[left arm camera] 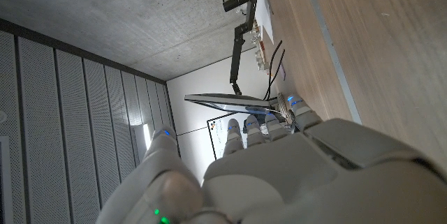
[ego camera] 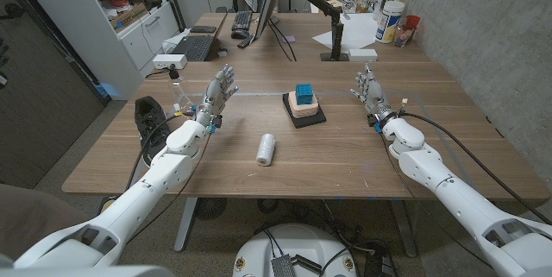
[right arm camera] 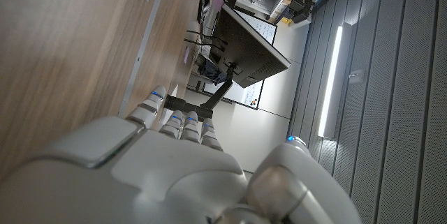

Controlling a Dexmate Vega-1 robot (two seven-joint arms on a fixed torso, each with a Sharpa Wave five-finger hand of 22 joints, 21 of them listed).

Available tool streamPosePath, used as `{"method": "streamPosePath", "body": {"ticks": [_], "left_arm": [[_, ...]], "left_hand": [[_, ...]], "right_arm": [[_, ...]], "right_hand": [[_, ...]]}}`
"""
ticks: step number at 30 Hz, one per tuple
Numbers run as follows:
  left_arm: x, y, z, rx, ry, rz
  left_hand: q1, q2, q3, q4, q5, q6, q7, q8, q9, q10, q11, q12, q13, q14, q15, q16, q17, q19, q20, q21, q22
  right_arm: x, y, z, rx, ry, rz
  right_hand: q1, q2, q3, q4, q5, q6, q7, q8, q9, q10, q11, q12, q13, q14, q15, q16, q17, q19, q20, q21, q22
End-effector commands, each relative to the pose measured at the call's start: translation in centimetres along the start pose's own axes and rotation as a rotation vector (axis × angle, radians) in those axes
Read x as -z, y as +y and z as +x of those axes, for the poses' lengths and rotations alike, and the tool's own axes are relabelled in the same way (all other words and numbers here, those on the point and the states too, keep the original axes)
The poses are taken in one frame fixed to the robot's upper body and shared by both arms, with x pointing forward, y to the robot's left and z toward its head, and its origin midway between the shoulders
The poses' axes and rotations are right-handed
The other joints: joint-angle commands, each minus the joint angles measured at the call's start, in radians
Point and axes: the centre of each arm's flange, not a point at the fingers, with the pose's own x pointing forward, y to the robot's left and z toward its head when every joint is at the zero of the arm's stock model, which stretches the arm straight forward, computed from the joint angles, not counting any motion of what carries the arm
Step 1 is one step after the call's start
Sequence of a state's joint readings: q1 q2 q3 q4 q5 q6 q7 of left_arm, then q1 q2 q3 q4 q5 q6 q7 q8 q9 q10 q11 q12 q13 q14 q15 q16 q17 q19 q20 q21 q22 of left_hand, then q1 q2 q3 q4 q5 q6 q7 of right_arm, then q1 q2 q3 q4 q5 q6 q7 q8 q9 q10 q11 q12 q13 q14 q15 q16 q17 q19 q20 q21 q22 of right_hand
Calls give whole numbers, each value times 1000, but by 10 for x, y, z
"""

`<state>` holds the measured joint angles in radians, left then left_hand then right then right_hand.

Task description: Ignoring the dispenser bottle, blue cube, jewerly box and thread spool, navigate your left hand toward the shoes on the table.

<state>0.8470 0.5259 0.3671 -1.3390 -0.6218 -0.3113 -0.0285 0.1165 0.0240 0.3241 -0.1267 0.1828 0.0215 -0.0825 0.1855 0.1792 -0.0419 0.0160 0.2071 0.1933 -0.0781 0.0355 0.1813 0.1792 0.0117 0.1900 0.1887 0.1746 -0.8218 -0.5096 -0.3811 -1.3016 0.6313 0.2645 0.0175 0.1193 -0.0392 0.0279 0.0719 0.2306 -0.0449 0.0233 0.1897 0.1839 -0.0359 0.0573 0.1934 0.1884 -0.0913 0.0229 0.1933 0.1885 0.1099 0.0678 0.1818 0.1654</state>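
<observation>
Shoes (ego camera: 148, 118) — L hand (ego camera: 217, 96) near, empty.

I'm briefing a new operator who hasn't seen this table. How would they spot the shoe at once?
Find the wooden table and go to its edge on the robot's left. There, beside the left hand and the clear bottle, lies the shoe. It is the only dark, low thing there.

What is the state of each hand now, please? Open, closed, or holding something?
Left hand: open, fingers apart, holding nothing.
Right hand: open, fingers apart, holding nothing.
</observation>
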Motion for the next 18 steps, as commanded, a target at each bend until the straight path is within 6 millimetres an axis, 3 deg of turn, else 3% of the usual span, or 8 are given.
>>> {"method": "streamPosePath", "body": {"ticks": [1,18], "left_arm": [[-10,-6,-2,9,-33,41],[-27,-10,-12,-41,-53,225]], "left_hand": [[10,-1,9,0,3,2,-4,6,2,-8,-4,7,3,-12,3,1,4,-8,3,0,2],[18,5,14,-3,3,0,-2,5,2,-10,-1,6,3,-28,8,-1,3,-30,6,-6,2]], "right_arm": [[-1,-3,-3,12,-6,-4],[-1,-3,-5,22,-3,-6]], "right_hand": [[7,1,0,4,5,-7,-2,5,5,0,8,5,3,-8,1,5,5,3,1,5,4],[7,3,-2,3,4,-8,-2,5,5,0,2,4,3,-9,-2,5,5,-4,1,3,4]]}}
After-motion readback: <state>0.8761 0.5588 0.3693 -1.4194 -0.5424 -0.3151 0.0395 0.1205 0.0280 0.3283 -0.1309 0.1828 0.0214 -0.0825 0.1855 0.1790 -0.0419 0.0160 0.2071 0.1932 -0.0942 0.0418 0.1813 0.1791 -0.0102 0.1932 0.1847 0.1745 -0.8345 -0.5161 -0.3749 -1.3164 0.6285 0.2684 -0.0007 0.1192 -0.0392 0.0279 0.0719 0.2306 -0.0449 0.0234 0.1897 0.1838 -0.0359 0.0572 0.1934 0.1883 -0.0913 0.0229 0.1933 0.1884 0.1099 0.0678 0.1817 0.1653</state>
